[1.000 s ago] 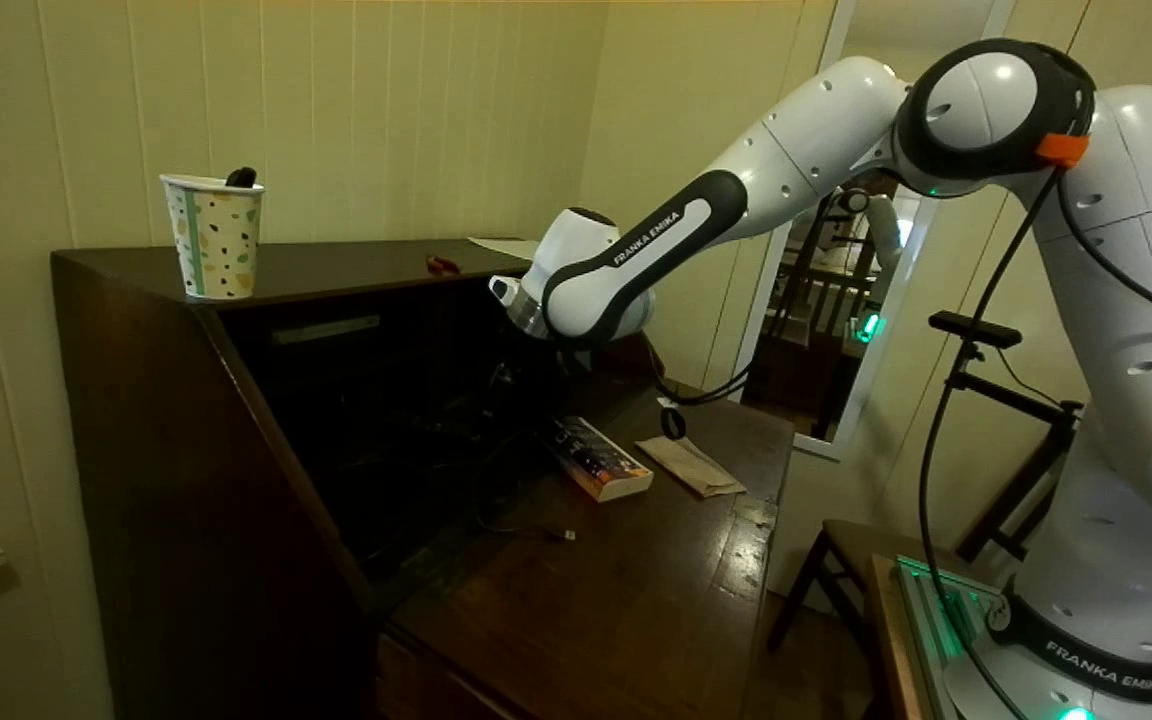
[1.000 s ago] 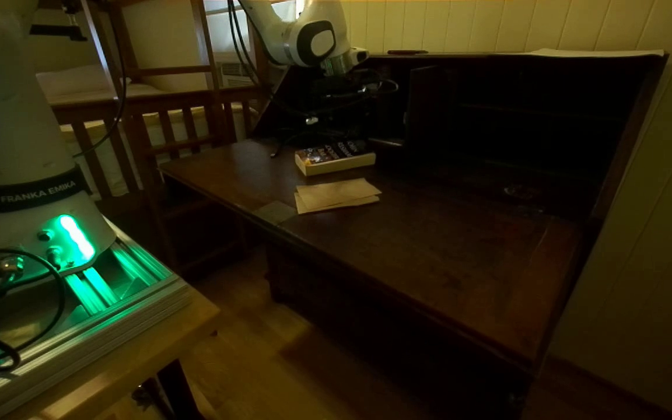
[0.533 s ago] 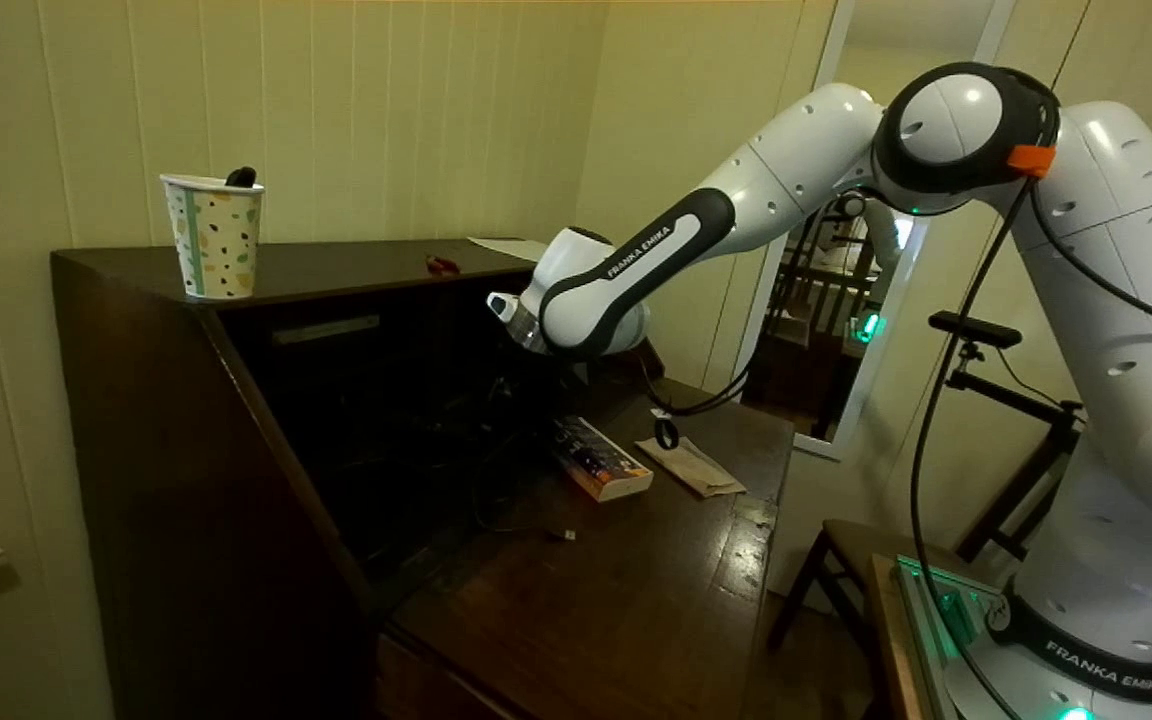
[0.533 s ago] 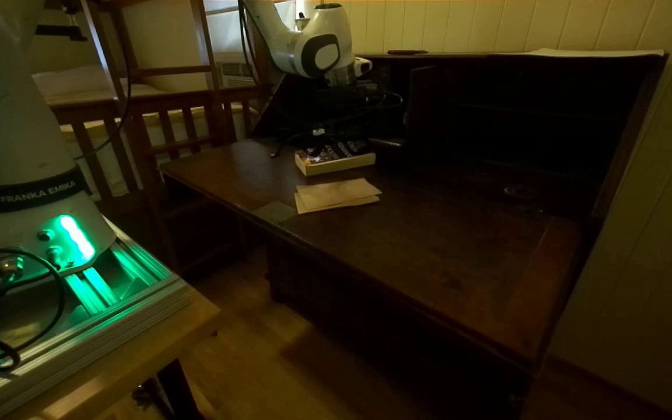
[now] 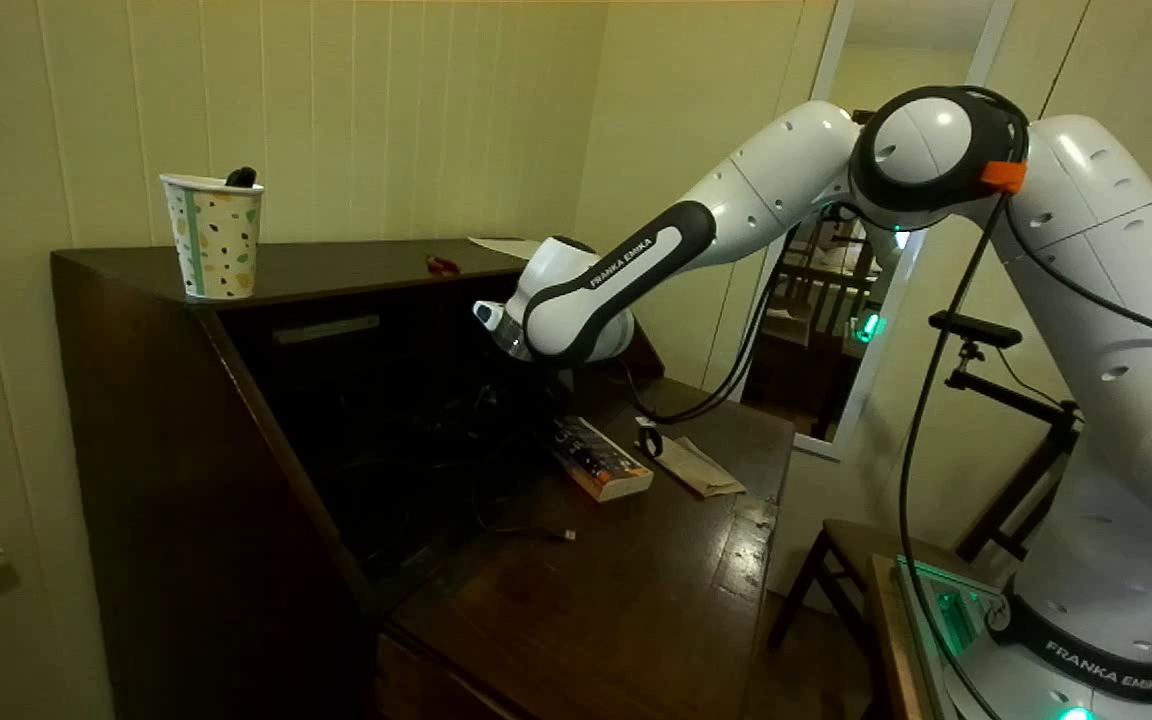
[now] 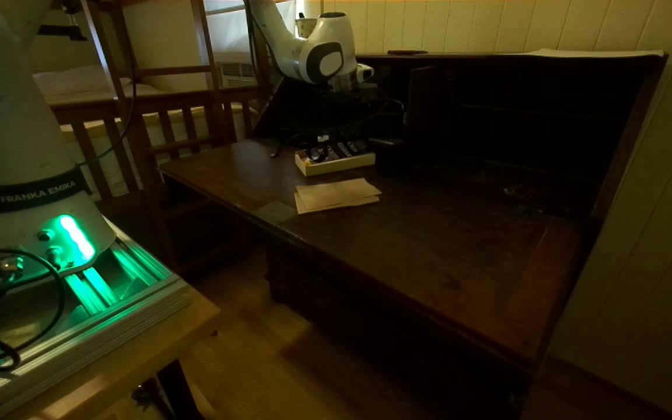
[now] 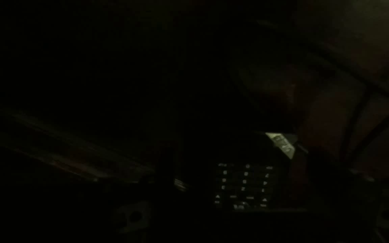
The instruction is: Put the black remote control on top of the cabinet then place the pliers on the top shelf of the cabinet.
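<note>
The wrist view is very dark. The black remote control [image 7: 245, 182] shows there by its rows of white number keys. My gripper [image 7: 243, 162] has its dark fingers apart on either side of the remote; I see no contact. The cabinet [image 5: 166, 440] is dark brown with its desk leaf [image 6: 441, 251] down. In an exterior view my gripper [image 5: 506, 400] is a dim shape inside the cabinet's shadowed opening, behind the book. The small red-handled pliers [image 5: 443, 265] lie on the cabinet's flat top, and also show in an exterior view [image 6: 407, 52].
A patterned cup [image 5: 216, 240] with a dark thing sticking out stands on the cabinet top's corner. A paper sheet [image 6: 598, 52] lies there too. On the leaf are a thick book [image 5: 601, 460], a folded brown paper [image 6: 337, 195] and a thin cable [image 5: 526, 532]. A cabinet door [image 6: 420, 105] stands open.
The arm has lowered and moved slightly deeper into the cabinet opening, bringing the gripper down. The cup, pliers, book and paper have not moved.
</note>
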Controlling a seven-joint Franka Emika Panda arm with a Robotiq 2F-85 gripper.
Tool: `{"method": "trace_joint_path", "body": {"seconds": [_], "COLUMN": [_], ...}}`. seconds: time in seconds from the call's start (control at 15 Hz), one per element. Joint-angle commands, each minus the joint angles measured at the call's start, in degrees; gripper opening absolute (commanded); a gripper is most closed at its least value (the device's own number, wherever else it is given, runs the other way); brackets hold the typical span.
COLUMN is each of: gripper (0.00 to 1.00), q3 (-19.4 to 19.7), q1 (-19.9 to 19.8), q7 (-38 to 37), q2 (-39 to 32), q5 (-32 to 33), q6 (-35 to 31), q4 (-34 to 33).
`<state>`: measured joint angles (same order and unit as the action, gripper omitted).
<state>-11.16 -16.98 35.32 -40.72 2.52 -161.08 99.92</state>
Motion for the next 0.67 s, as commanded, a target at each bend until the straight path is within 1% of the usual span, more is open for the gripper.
{"method": "trace_joint_path", "body": {"seconds": [0.0,0.13,0.2,0.33,0.4,0.47,0.6], "gripper": [1.0,0.99,0.76,0.72,0.65,0.56,0.42], "q3": [0.39,0.95,1.05,1.16,1.28,1.51,2.46], "q1": [0.89,1.49,1.58,1.63,1.71,1.98,3.16], "q7": [-0.24,-0.95,-1.01,-1.12,-1.38,-2.04,-4.76], "q2": [-2.95,-3.61,-3.9,-4.37,-4.31,-4.04,-2.57], "q5": [0.04,-0.02,-0.09,-0.35,-0.45,-0.54,-0.39], "q6": [3.28,4.94,5.66,7.15,7.84,8.77,11.32], "q4": [-5.1,-6.34,-6.92,-7.83,-7.95,-7.97,-7.3]}}
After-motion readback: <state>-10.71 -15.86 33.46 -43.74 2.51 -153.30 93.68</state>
